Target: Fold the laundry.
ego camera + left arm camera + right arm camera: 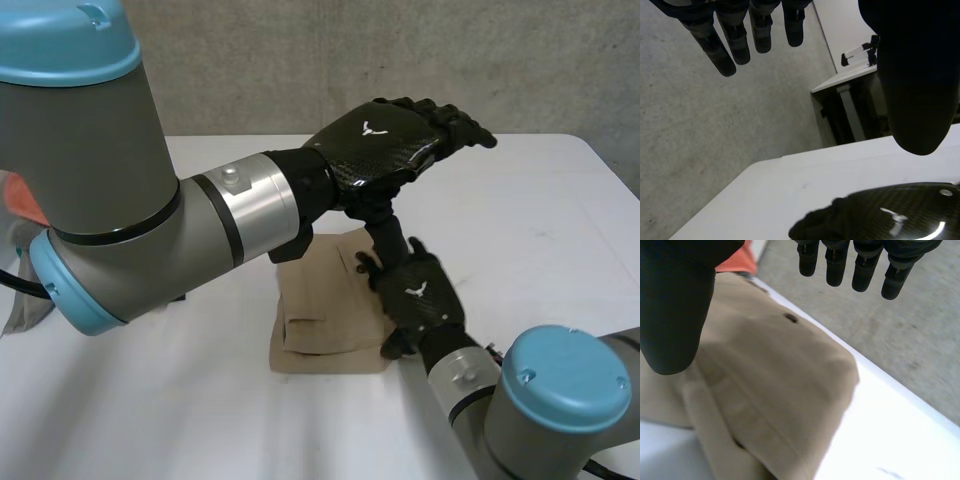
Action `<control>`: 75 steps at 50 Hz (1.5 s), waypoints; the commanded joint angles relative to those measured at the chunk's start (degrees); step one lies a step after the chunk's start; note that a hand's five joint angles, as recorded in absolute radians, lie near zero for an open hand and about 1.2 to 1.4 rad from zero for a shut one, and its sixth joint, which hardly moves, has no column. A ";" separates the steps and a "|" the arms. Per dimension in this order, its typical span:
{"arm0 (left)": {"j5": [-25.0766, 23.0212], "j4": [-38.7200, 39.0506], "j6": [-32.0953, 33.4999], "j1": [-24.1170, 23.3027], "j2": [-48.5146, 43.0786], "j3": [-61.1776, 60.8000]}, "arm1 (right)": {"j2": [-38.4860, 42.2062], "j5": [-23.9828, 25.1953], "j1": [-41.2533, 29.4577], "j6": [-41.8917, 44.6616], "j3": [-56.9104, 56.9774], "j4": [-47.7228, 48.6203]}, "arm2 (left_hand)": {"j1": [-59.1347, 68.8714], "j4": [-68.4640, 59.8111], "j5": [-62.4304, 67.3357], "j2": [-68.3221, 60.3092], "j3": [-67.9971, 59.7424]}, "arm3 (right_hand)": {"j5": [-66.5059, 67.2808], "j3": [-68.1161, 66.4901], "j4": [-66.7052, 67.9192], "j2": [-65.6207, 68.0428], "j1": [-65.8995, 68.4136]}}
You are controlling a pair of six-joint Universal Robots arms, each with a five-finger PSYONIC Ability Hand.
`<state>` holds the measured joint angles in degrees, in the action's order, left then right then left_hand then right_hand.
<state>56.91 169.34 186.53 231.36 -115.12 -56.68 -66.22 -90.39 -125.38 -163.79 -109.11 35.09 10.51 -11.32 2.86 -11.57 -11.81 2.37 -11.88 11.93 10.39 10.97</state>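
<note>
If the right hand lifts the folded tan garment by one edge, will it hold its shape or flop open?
Probably it flops: the folded tan garment is soft cloth in loose stacked layers, so the lower ones would likely hang down. It looks light, yet thick at the seams. Pushed across the white table, it should slide rather than roll.

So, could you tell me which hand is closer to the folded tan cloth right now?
The right hand: it sits low at the edge of the cloth, fingers straight. The left hand hangs high above it, toward the far side of the table.
</note>
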 commanded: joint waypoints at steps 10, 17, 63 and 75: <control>-0.31 -0.23 -0.46 -0.12 0.77 -0.36 | 3.03 -2.69 5.14 -18.14 5.40 -10.47 | -0.51 1.32 -2.86 1.57 1.81 | -2.37 1.88 -1.93 -0.39 -0.97; -0.39 -0.24 -0.81 0.41 1.30 -0.97 | 7.24 -1.80 4.88 -22.54 8.91 -12.67 | -0.51 1.32 -2.86 1.57 1.81 | -2.37 1.88 -1.93 -0.39 -0.97; -1.45 -0.15 -5.30 2.96 2.18 0.52 | 57.52 -4.45 39.49 -16.30 98.56 -28.67 | -0.51 1.32 -2.86 1.57 1.81 | 67.63 -68.12 68.07 69.61 69.03; -1.45 -0.32 -5.30 1.81 2.18 0.43 | 57.87 6.81 43.11 -15.95 99.00 -28.49 | -0.51 1.32 -2.86 1.57 1.81 | -1.63 1.14 -1.19 0.35 -0.23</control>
<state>55.46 169.09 181.29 233.41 -113.10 -56.24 -7.68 -87.33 -82.54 -180.03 -9.75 6.60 10.51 -11.32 2.86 -11.57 -11.81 30.14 -40.17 45.69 41.10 38.53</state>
